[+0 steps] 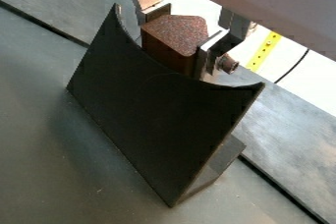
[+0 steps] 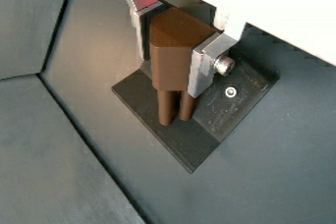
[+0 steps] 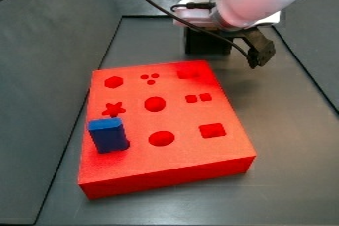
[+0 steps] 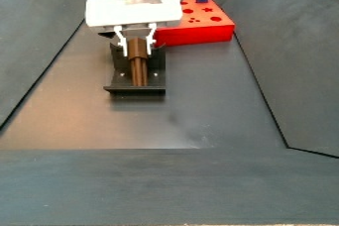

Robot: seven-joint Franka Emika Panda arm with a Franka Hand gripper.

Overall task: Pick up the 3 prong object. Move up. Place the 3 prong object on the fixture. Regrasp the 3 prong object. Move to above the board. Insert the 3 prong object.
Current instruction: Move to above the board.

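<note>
We see one gripper [image 2: 178, 56] at the fixture [image 1: 151, 120], its fingers [image 2: 210, 61] pinching the single 3 prong object [image 2: 171, 56] by its brown body, one silver plate on either side. In a wrist view the piece hangs between the fingers with its prongs pointing down toward the fixture's base plate just beneath them; two prongs show clearly, and we cannot tell whether their tips touch the plate. We judge this grip serves the placing or regrasping step: the fixture holds the piece steady so the fingers can take it squarely for a clean insertion. In a side view the dark base of the fixture [image 4: 135, 79] lies directly under the fingers on the grey tabletop [image 4: 199, 121], with the brown piece [image 4: 134, 67] upright between them. Beyond the fingers, well apart from the fixture, sits the one red board [image 4: 205, 20]. In a side view the board [image 3: 159, 156] carries one blue cuboid [image 3: 107, 136] standing near its front corner, and we count ten or so shaped holes, including three small dots [image 3: 149, 76] that presumably match the prongs.
</note>
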